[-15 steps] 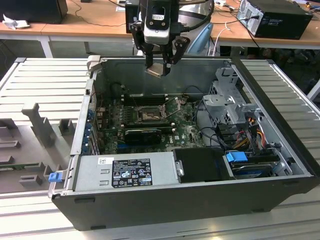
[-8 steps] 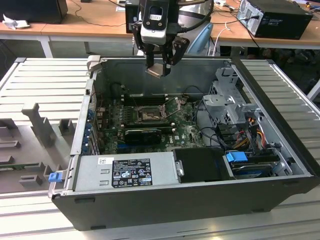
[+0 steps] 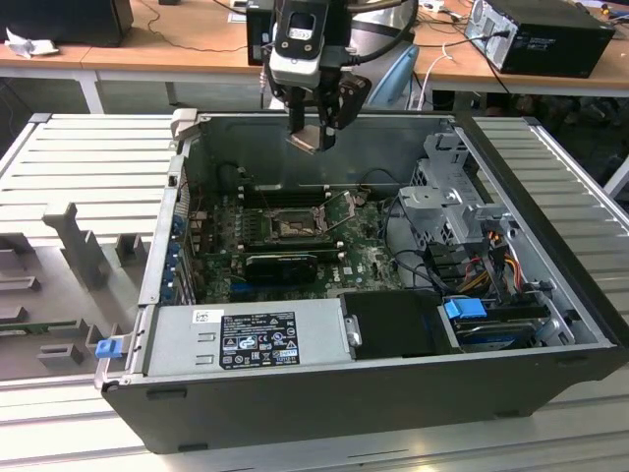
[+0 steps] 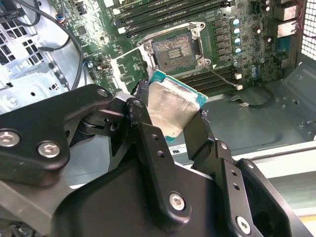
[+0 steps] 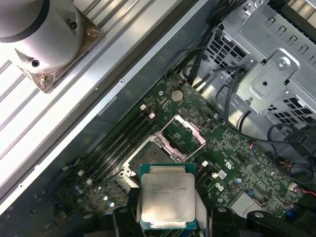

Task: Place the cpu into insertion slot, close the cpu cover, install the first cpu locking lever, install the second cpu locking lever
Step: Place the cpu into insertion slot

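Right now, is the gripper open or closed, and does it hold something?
Gripper: open, holding the cpu, which is not yet in the insertion slot.

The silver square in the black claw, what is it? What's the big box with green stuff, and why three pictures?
That claw is the tool on a robot arm, and it pinches a cpu, a computer's thinking chip. The big box is an open computer case; the green part is its circuit board. The exterior view comes from a camera off the arm and shows the tool hanging above the case. Both wrist views come from cameras riding on the arm, looking past the chip. On the board is the insertion slot, a square socket, with its cpu cover lifted open.
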`<move>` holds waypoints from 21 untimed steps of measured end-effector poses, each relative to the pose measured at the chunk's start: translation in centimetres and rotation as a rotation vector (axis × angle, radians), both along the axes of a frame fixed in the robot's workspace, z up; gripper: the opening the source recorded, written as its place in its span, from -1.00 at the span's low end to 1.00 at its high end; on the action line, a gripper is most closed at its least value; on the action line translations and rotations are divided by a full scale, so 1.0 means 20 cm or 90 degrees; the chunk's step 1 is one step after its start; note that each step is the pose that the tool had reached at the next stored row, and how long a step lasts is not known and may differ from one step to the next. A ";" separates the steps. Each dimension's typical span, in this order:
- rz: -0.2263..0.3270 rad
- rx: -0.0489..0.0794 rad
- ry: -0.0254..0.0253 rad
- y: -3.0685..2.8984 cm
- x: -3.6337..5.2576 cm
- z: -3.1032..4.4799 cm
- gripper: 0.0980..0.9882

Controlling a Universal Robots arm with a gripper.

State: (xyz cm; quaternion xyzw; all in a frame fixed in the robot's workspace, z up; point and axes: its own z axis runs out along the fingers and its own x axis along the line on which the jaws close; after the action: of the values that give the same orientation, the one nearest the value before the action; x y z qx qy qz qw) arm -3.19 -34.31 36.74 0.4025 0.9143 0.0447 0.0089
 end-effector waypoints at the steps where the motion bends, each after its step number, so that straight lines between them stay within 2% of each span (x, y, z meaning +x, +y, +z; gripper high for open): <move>1: -0.005 0.000 0.0000 0.000 0.000 0.000 -0.03; 8: -0.033 -0.001 0.0000 0.000 0.000 -0.007 -0.03; 14: -0.077 -0.001 0.0000 0.000 0.000 -0.022 -0.03; 21: -0.079 -0.002 0.0000 0.000 0.000 -0.041 -0.03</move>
State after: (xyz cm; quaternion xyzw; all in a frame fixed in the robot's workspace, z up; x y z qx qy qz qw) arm -3.19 -34.31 35.93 0.4585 0.8876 0.0426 0.0123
